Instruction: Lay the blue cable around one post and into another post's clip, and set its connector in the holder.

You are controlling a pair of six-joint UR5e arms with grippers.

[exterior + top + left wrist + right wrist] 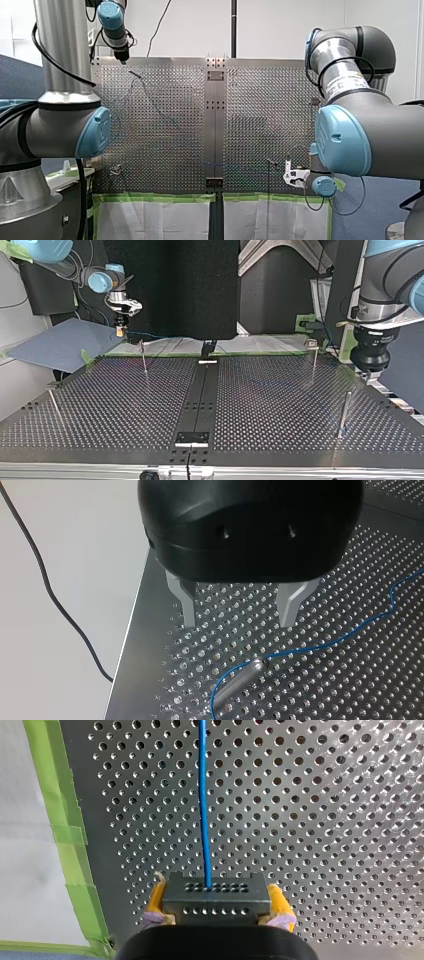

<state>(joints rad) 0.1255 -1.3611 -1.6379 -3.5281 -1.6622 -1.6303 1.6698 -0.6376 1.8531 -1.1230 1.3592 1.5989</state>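
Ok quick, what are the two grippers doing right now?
Left gripper: open, holding nothing.
Right gripper: closed on the connector of the blue cable.

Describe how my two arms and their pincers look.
My left arm and my right arm are silver tubes with grey joints, light blue round caps and black cables alongside; the right one bears a printed label. My left pincer has a rounded black body and two bare metal fingers. My right pincer has a black body and yellow pads.
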